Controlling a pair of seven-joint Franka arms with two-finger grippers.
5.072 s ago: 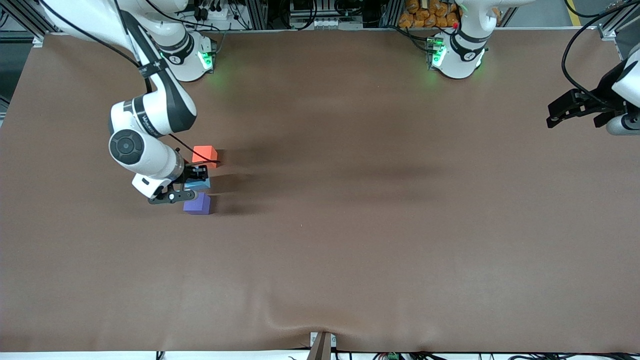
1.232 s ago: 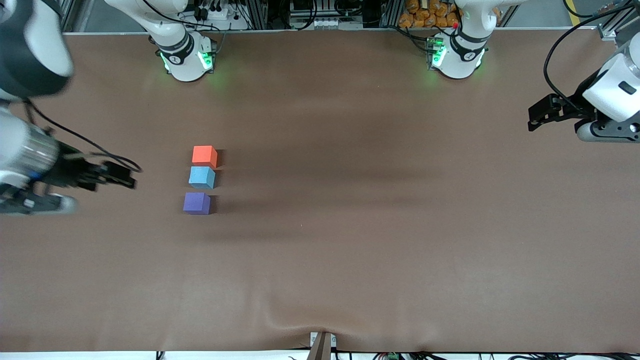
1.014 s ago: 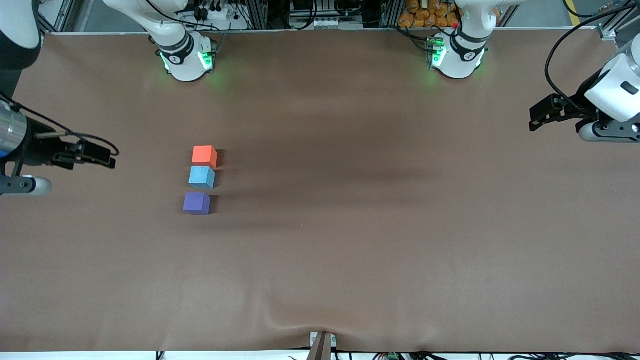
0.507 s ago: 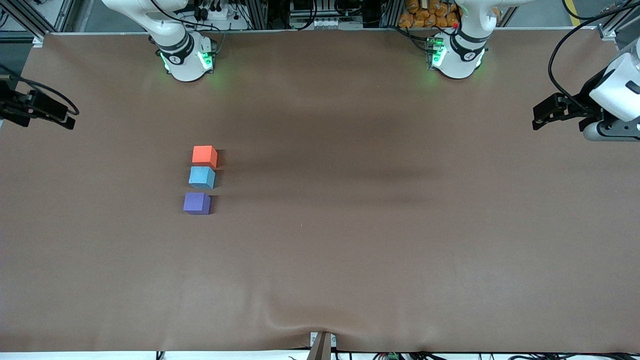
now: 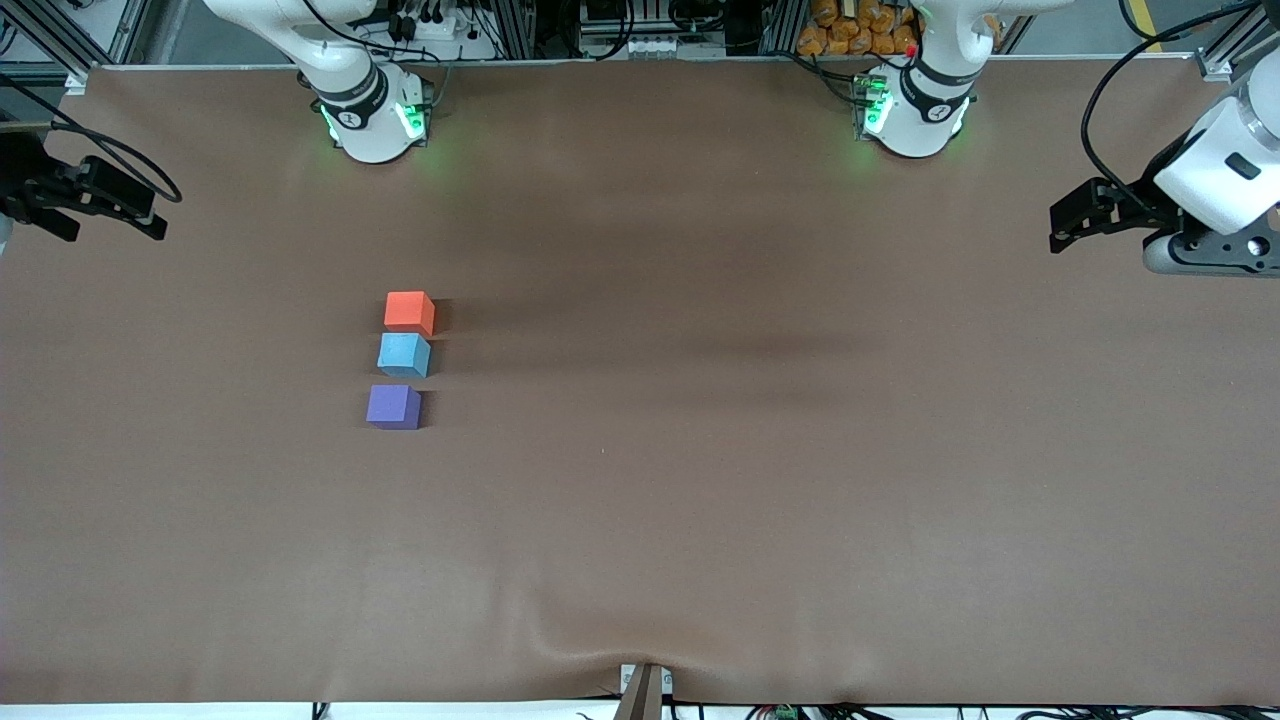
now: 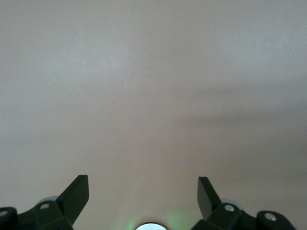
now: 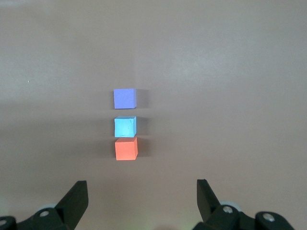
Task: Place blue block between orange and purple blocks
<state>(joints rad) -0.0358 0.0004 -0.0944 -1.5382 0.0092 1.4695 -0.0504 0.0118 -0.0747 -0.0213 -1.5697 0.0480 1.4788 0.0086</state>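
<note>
The orange block (image 5: 409, 311), the blue block (image 5: 403, 355) and the purple block (image 5: 393, 407) stand in a short row on the brown table, blue in the middle, with small gaps. The right wrist view shows the same row: purple (image 7: 124, 98), blue (image 7: 125, 126), orange (image 7: 126, 149). My right gripper (image 5: 158, 218) is open and empty, up over the table's margin at the right arm's end, well apart from the blocks; its jaws (image 7: 142, 191) stand wide. My left gripper (image 5: 1058, 230) is open and empty over the left arm's end of the table, seeing only bare cloth (image 6: 143, 189).
The brown cloth (image 5: 700, 450) covers the whole table. The two arm bases (image 5: 370, 110) (image 5: 910, 105) stand along the edge farthest from the front camera. A small bracket (image 5: 642, 690) sits at the nearest edge.
My right gripper let go of the blue block between the other two, then drew away to the right arm's end of the table. The left gripper shifted slightly. The blocks stayed put.
</note>
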